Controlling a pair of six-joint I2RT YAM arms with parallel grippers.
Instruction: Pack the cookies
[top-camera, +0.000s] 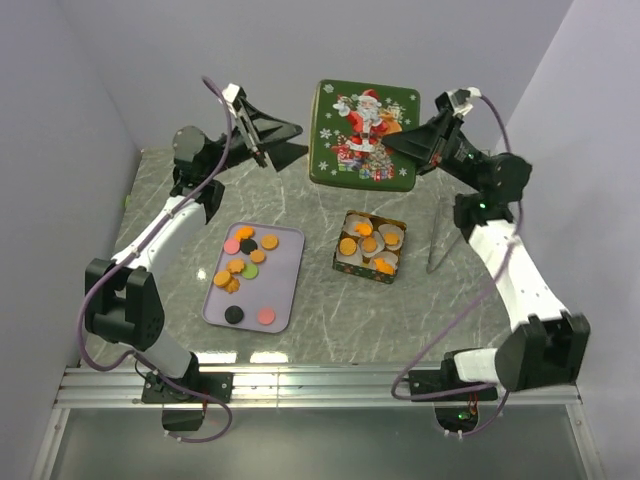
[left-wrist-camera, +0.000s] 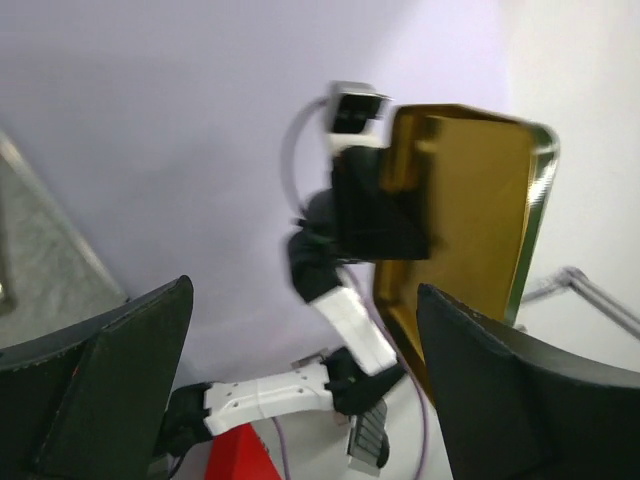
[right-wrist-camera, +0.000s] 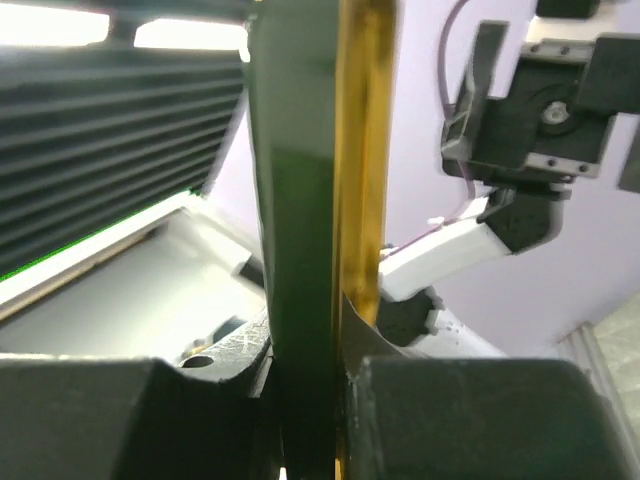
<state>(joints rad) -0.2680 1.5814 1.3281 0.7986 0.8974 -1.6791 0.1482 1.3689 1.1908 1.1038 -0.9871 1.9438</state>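
**A:** Nearest the bases, a tray (top-camera: 285, 300) was seen on the counter (top-camera: 320, 320). Loose cookies (top-camera: 245, 262) were spread over it: mostly orange, some pink and black, one green. None of those were packed yet.

**B:** Noted. Just beyond and to the right, the tin (top-camera: 362, 275) was open. More cookies were seated in paper cups (top-camera: 390, 237) inside. It was judged to be partly filled.

**A:** Farthest back, the lid (top-camera: 362, 130) was held tilted, printed face toward the top camera. Its right edge was pinched between the right fingers (right-wrist-camera: 480, 420). Its lower edge was clear of the counter.

**B:** Left side?

**A:** The left fingers (left-wrist-camera: 110, 390) were spread wide with nothing between them. They were held high, left of the lid and apart from it.

**B:** Risks?

**A:** The lid was gripped at one thin edge only, so a fast move could make it swing or slip. If it dropped forward, the tin would be hit and the cups tipped. Closing now would be premature, since the tray was loaded. The arms faced each other across the lid, so contact could be expected if the left one were brought in carelessly.
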